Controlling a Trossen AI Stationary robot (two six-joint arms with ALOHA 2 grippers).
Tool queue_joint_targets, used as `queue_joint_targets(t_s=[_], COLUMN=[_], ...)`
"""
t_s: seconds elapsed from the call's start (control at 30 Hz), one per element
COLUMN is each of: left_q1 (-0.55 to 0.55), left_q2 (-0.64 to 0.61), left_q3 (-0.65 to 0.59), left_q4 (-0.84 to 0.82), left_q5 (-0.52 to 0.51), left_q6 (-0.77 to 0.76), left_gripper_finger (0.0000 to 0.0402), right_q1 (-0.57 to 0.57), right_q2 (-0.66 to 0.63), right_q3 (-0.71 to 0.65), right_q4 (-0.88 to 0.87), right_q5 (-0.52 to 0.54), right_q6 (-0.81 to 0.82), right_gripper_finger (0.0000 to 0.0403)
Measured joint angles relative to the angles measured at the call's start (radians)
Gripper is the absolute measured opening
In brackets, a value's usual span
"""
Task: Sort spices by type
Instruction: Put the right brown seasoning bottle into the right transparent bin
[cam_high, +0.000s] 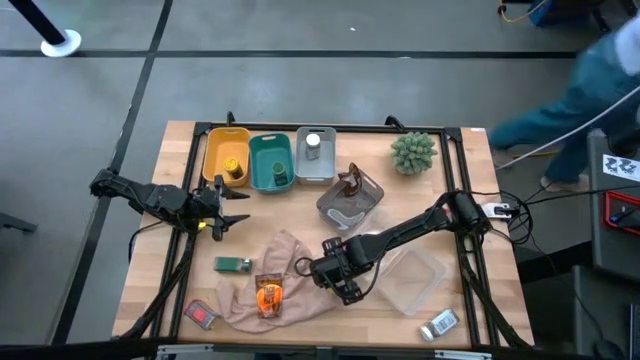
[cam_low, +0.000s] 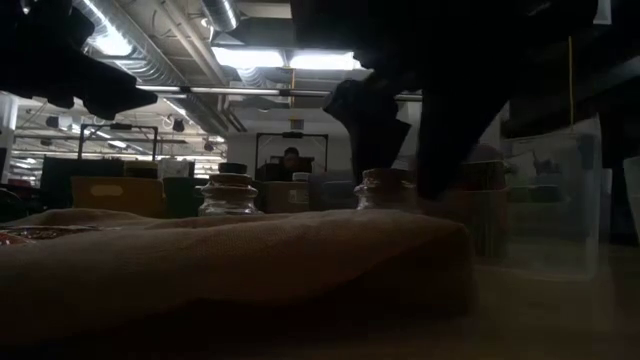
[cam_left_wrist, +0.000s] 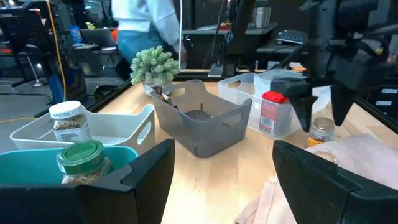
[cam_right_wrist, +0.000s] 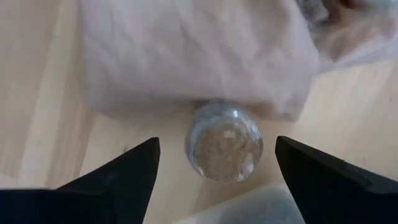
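Directly below the right gripper (cam_right_wrist: 214, 165), seen through its wrist camera, a small glass jar (cam_right_wrist: 224, 143) lies between the two dark fingers, apart from both, its far end touching the beige cloth (cam_right_wrist: 186, 56). Jaws stand wide; nothing is held.

From above, the right gripper (cam_high: 335, 272) hovers near the middle of the worktop's (cam_high: 160, 260) front half, at the cloth's (cam_high: 290, 255) right edge, beside a clear bin (cam_high: 415, 280).

Left gripper (cam_high: 228, 210) hangs toward the left edge, in front of the yellow bin (cam_high: 212, 150); its jaws are also wide and empty.

Along the back edge: yellow bin holding a yellow jar (cam_high: 234, 168), teal bin (cam_high: 270, 162) with a green-capped jar (cam_left_wrist: 83, 160), white bin (cam_high: 328, 165) with a silver-capped jar (cam_high: 313, 146), then a grey bin (cam_high: 350, 198).

Green box (cam_high: 233, 264) lies left of the cloth; an orange sachet (cam_high: 268, 296) on it; a red packet (cam_high: 201, 315) toward the front-left corner; a silver-capped jar on its side (cam_high: 438, 324) near the front-right corner. A red-capped jar (cam_left_wrist: 272, 113) shows by the clear bin. Labels carry print too small to read.
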Motion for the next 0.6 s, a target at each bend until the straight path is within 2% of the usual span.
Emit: queue_joint_targets(t_s=[0.6], left_q1=[0.000], left_q2=[0.001], left_q3=[0.000], left_q4=[0.000], left_q5=[0.000], left_q6=[0.000], left_gripper_finger=[0.0255], right_q1=[-0.011], right_q2=[0.002], right_q3=[0.001], right_q4=[0.014], right_q5=[-0.005], right_q6=[0.000], right_gripper_finger=[0.0240])
